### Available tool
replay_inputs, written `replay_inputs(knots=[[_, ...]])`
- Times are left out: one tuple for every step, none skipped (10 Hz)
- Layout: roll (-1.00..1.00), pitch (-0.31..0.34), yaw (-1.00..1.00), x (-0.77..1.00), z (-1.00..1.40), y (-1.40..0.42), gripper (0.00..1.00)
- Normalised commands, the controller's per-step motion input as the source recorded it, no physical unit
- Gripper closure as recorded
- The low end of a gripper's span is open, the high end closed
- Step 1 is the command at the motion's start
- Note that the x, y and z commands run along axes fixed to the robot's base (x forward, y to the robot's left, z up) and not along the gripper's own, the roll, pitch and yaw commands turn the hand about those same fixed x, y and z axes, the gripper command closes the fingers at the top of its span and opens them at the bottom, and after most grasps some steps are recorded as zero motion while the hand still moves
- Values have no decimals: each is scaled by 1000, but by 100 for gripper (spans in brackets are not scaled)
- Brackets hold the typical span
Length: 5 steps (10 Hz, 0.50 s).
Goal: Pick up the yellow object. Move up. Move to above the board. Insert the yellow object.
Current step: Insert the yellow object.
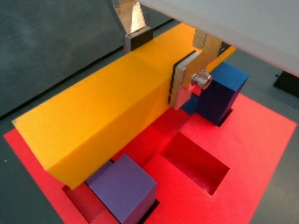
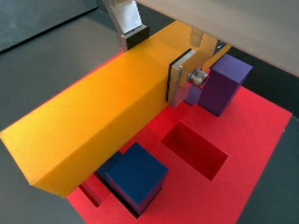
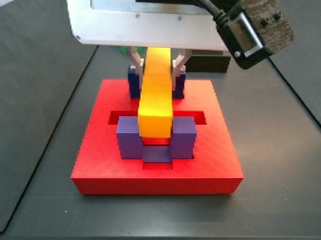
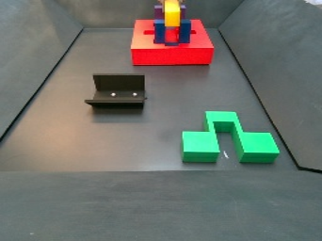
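Observation:
My gripper [image 1: 160, 59] is shut on the yellow object [image 1: 100, 114], a long yellow-orange bar, with a silver finger [image 1: 184, 80] on each long side. It also shows in the wrist view [image 2: 156, 57] holding the bar [image 2: 93, 122]. The bar hangs over the red board [image 1: 251, 149], running between two blue posts [image 1: 222, 92] and between two purple posts [image 1: 122, 188]. An open slot [image 2: 193, 150] lies beside it. In a side view the bar [image 3: 154, 94] lies lengthwise between the posts over the board [image 3: 157, 173]. I cannot tell if it touches the board.
In a side view the board [image 4: 172, 55] stands at the far end of the dark floor. The fixture [image 4: 117, 91] stands mid-left. Green blocks [image 4: 229, 139] lie nearer, on the right. Dark walls slope up around the floor.

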Motion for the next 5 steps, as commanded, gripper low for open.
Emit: replay_inputs(knots=[[7, 0, 0, 0, -31, -31, 100], [3, 0, 37, 0, -31, -63, 100], [1, 0, 60, 0, -71, -51, 100], [0, 0, 103, -3, -3, -23, 100], [-19, 0, 106, -71, 23, 0, 100]])
